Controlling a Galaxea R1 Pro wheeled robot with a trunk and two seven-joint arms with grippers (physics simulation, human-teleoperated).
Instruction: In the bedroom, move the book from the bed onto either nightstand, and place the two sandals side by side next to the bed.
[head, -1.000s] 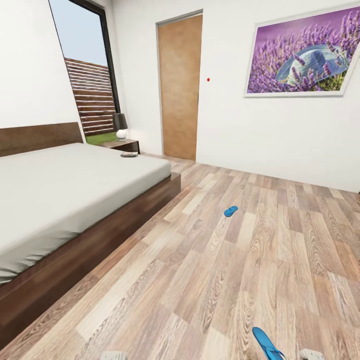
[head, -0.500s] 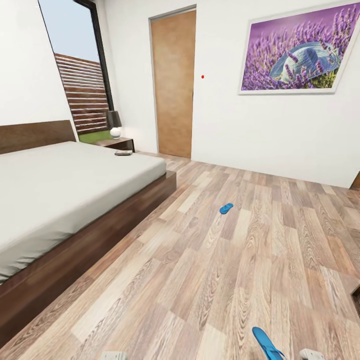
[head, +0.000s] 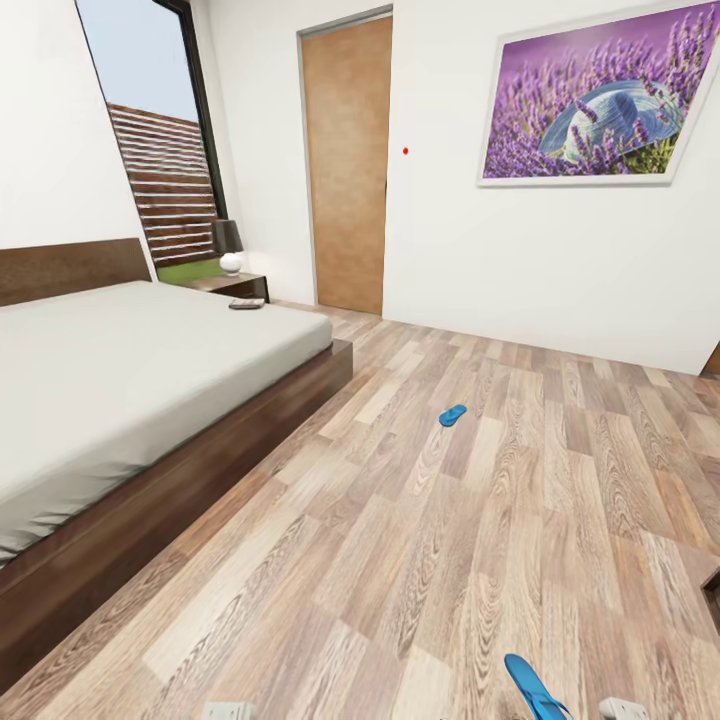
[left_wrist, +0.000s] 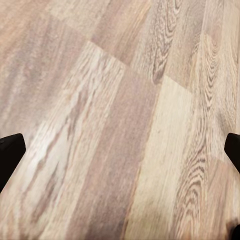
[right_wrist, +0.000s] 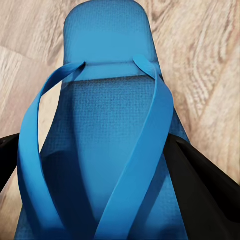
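In the head view the bed (head: 120, 370) fills the left side of the frame, its grey mattress bare except for the book (head: 246, 303), which lies near its far corner. Just beyond that corner, under the tall window (head: 150, 140), stands a nightstand (head: 232, 285) carrying a small lamp (head: 229, 247). A wooden door (head: 348, 165) sits at upper centre and a lavender picture (head: 598, 100) hangs at upper right.

One sandal (head: 452, 415) lies alone on the wood-plank floor (head: 400, 560) at mid-frame, well apart from the bed. The other sandal (head: 534, 687) shows at the bottom edge, right of centre.

In the right wrist view the right end effector (right_wrist: 107, 170) is closed on that second sandal (right_wrist: 105, 150), its dark fingers (right_wrist: 200, 180) pressing the sole from either side, straps facing the camera. In the left wrist view the left end effector (left_wrist: 120, 152) is spread wide, its fingertips (left_wrist: 10, 150) at the frame's opposite edges with only floor planks (left_wrist: 120, 100) between them.
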